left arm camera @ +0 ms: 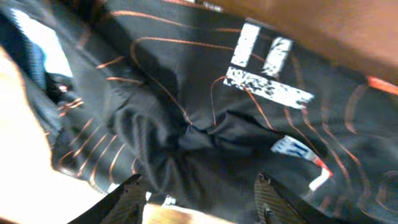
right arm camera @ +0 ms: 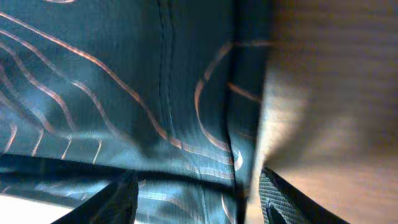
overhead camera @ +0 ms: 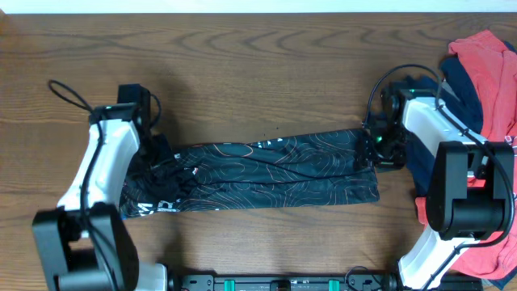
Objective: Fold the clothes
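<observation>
The black jersey point(overhead camera: 266, 170) lies as a long strip across the desk point(overhead camera: 242, 65), with its ends near the grippers. The left gripper point(left arm camera: 198, 182) gapes wide over bunched cloth. The right gripper point(right arm camera: 198, 177) gapes wide over the jersey's edge. Both wrist views are blurred. The red garment point(overhead camera: 494, 56) and navy garment point(overhead camera: 459, 81) are partly covered by the right arm point(overhead camera: 460, 186) and cut off by the frame.

No legible text: only blurred, unreadable white lettering point(left arm camera: 264, 65) on the black contour-lined jersey point(overhead camera: 258, 174)
</observation>
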### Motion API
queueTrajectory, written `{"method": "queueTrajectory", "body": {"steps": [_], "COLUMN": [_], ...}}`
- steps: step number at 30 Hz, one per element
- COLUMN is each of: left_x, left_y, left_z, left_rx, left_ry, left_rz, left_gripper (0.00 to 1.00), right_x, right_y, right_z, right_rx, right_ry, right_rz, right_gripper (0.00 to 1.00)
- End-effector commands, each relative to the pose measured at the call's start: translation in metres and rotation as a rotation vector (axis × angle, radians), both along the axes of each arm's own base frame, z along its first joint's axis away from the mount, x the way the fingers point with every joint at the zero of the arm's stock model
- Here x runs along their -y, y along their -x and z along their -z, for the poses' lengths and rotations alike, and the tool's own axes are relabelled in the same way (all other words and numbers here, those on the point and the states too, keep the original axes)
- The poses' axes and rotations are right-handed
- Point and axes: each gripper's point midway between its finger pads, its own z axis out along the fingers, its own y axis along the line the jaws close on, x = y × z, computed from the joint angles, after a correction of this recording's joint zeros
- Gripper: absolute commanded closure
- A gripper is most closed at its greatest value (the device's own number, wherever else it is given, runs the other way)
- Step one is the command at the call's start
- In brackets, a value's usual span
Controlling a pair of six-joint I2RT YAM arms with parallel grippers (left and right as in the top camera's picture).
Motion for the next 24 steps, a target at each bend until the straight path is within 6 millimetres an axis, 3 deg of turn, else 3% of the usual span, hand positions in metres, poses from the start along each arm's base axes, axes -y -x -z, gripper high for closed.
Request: {"method": "queueTrajectory", "body": {"steps": [1, 4, 6, 10, 11, 15, 18, 21, 24], "left_x": [0.001, 0.001, 0.0, 0.001, 0.001, 0.001, 0.0, -0.004, -0.01], "left_y": [0.0, 0.0, -0.001, -0.001, 0.0, 0.0, 0.0, 0.002, 0.005], "left_z": [-0.007, -0.007, -0.007, -0.007, -0.007, -0.007, -0.007, -0.007, -0.007], "left_rx": [0.01, 0.009, 0.012, 0.012, 0.011, 0.008, 0.009, 0.004, -0.006], "left_ry": [0.009, 0.009, 0.009, 0.009, 0.009, 0.009, 0.009, 0.009, 0.011], "left_rz": [-0.006, -0.006, -0.006, -0.006, -0.006, -0.006, -0.007, -0.022, -0.047], "left_gripper": [0.42, 0.42, 0.42, 0.42, 0.42, 0.42, 0.42, 0.42, 0.42], "right_x": [-0.007, -0.018, -0.027, -0.036, -0.035, -0.022, 0.016, 0.049, 0.059], "right_y": [0.008, 0.005, 0.003, 0.002, 0.002, 0.0, -0.011, -0.029, -0.045], "right_z": [0.006, 0.015, 0.018, 0.018, 0.018, 0.019, 0.013, -0.01, -0.04], "right_rx": [0.018, 0.056, 0.081, 0.094, 0.093, 0.086, 0.079, 0.096, 0.126], "right_ry": [-0.061, -0.119, -0.17, -0.215, -0.21, -0.149, 0.027, 0.144, 0.153], "right_rz": [-0.035, -0.026, -0.022, -0.021, -0.021, 0.002, 0.099, 0.186, 0.207], "right_gripper": [0.4, 0.44, 0.53, 0.95, 0.99, 0.99, 0.99, 0.99, 0.99]}}
